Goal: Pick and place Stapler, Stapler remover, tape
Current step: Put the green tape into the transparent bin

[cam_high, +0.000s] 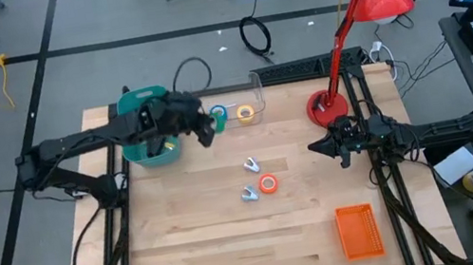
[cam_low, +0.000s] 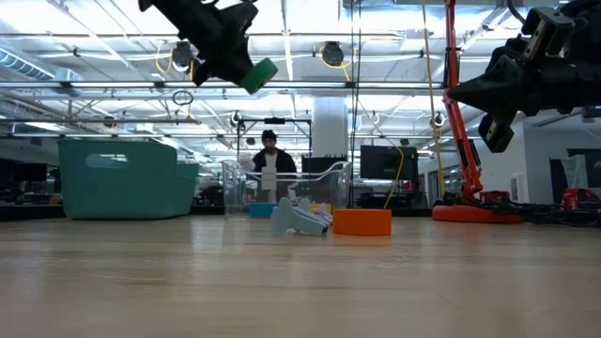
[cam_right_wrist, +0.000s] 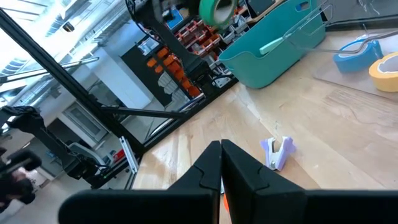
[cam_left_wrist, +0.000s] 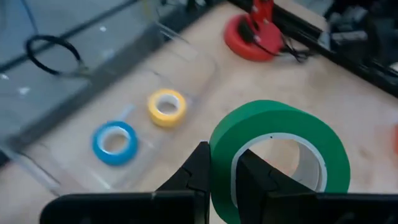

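We see the worktop [cam_high: 199, 254] carrying a teal bin [cam_high: 146, 152] near its far left corner and a clear tray [cam_high: 246, 102] at the far edge, holding the blue tape [cam_high: 218, 115] and yellow tape [cam_high: 246, 112]. The left gripper [cam_high: 202, 127] hangs above, between bin and tray, clamping the green tape [cam_left_wrist: 280, 155]. The right gripper [cam_high: 319, 147], fingers closed together on nothing, hovers near the right edge. The orange tape [cam_high: 268, 183] lies mid-worktop beside two staple removers [cam_high: 250, 193].

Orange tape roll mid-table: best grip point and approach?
The orange tape roll lies flat, hole up. Come straight down and pinch one side of the ring wall, one finger in the hole, on the side away from the stapler remover beside it. The right gripper is probably nearest.
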